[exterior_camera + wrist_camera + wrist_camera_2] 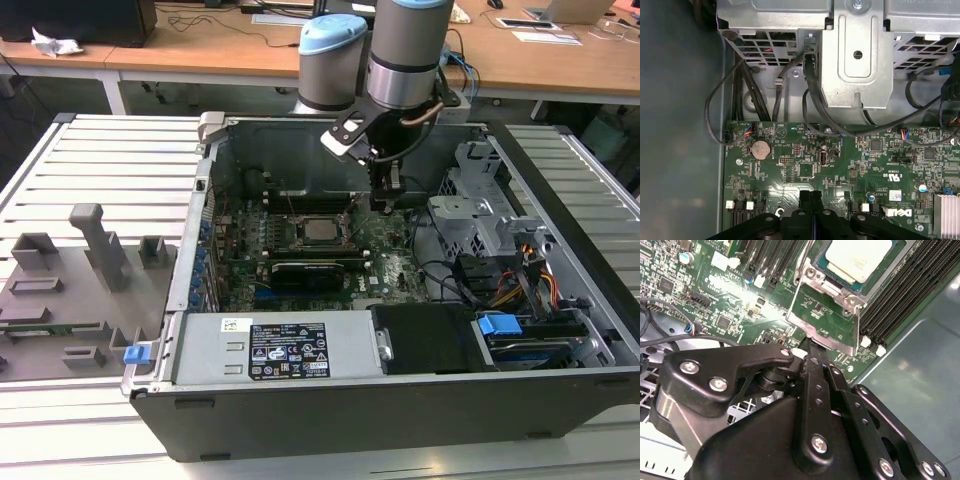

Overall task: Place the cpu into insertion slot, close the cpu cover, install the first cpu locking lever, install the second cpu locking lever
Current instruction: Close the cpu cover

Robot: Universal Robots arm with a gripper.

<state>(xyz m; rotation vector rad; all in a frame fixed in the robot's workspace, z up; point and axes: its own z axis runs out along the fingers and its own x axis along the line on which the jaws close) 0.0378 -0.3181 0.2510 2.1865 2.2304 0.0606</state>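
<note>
I work in a robotics lab set up in an office room. In the exterior view an opened computer case (400,405) lies on a slatted metal bench (110,160). A grey fixture board (50,300) sits at its nine o'clock, and wooden desks (200,55) with papers (545,37) stand at twelve o'clock.

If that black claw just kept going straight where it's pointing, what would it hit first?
Most likely the cpu cover. The gripper, its fingers shut, has its tips right at the near edge of that metal frame, just short of the cpu. I can't tell whether they touch it.
</note>
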